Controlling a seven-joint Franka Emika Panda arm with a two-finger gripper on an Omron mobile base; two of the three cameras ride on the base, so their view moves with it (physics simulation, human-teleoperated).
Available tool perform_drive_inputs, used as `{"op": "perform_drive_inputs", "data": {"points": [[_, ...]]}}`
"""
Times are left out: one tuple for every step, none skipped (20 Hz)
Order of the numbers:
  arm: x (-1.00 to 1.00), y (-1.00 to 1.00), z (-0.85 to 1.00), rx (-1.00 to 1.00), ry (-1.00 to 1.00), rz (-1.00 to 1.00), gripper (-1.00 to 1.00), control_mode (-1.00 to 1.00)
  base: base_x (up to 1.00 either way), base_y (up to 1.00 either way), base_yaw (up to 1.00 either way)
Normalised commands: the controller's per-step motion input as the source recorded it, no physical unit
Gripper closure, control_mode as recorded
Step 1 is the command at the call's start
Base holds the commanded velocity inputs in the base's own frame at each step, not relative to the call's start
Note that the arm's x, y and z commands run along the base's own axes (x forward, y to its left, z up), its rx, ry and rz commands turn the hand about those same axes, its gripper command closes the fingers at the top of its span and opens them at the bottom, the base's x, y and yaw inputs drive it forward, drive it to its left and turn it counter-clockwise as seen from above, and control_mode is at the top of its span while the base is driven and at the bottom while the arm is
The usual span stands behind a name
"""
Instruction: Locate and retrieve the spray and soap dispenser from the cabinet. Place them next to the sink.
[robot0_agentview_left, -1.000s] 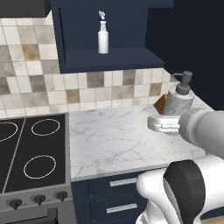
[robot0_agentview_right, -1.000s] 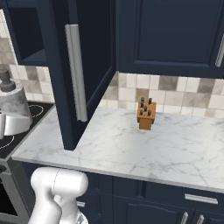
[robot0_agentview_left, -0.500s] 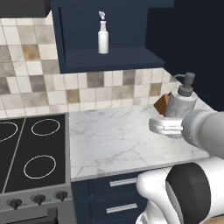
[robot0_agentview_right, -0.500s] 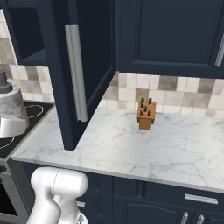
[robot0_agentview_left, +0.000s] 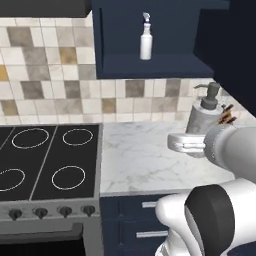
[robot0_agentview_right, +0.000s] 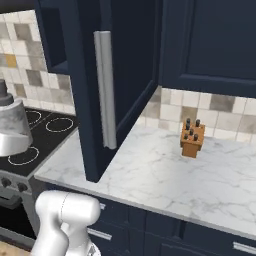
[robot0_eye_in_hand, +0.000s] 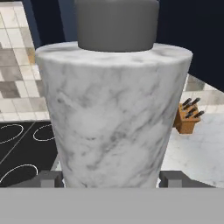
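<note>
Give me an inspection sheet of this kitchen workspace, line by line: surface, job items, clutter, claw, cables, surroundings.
Surface: white marble counter, bare by the arm.
Job's things: soap dispenser upright in the claw, above the counter; spray upright on the shelf of the cabinet.
Clutter: wooden knife block on the counter by the backsplash.
Grippers: claw shut on the soap dispenser, fingers on either side.
Cables: nothing seen.
Surroundings: black stovetop, open cabinet door, tiled backsplash.
</note>
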Motion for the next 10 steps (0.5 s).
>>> {"op": "perform_drive_inputs", "data": {"points": [[0.00,0.00,0.00,0.00,0.00,0.00,1.00,1.00,-0.02,0.38,0.45],[0.00,0.00,0.00,0.00,0.00,0.00,1.00,1.00,-0.03,0.37,0.46],[0.00,0.00,0.00,0.00,0.00,0.00,1.00,1.00,-0.03,0.35,0.46],[0.00,0.00,0.00,0.00,0.00,0.00,1.00,1.00,-0.02,0.34,0.47],[0.00,0.00,0.00,0.00,0.00,0.00,1.00,1.00,-0.02,0.33,0.47],[0.00,0.00,0.00,0.00,0.00,0.00,1.00,1.00,-0.01,0.29,0.48],[0.00,0.00,0.00,0.00,0.00,0.00,1.00,1.00,0.00,0.26,0.49],[0.00,0.00,0.00,0.00,0.00,0.00,1.00,1.00,0.00,0.26,0.49],[0.00,0.00,0.00,0.00,0.00,0.00,1.00,1.00,0.00,0.25,0.49],[0.00,0.00,0.00,0.00,0.00,0.00,1.00,1.00,0.00,0.26,0.49]]}}
